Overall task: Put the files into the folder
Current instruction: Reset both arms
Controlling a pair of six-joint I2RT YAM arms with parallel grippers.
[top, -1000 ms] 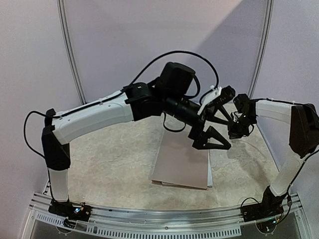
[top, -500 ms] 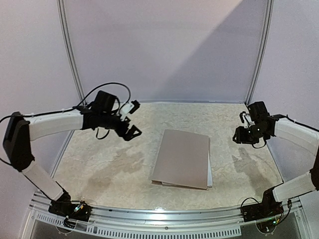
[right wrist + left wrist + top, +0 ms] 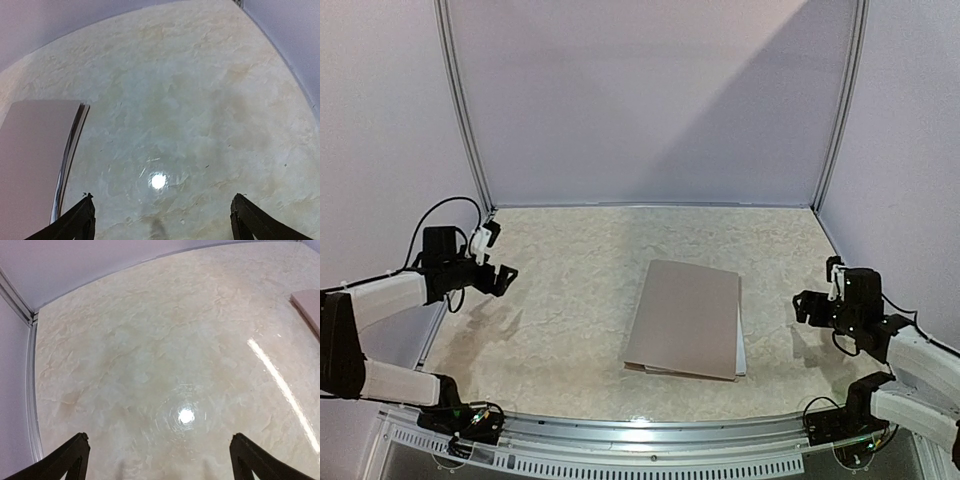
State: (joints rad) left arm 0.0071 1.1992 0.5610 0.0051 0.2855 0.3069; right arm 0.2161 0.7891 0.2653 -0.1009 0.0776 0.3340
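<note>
The tan-brown folder lies shut and flat in the middle of the table. A thin white edge of the files shows along its right side; the rest of them is hidden under the cover. In the right wrist view the folder lies at the left, with the files' edge beside it. My left gripper hovers open at the table's left side, far from the folder, and holds nothing. My right gripper hangs open to the right of the folder, also with nothing in it.
Pale walls close in the beige marbled tabletop at the back and on both sides. One corner of the folder shows at the right edge of the left wrist view. Glare spots lie on the tabletop under both grippers.
The left arm has drawn back from above the folder to its own side of the table. The right gripper has gone from shut to open. The folder has not moved.
</note>
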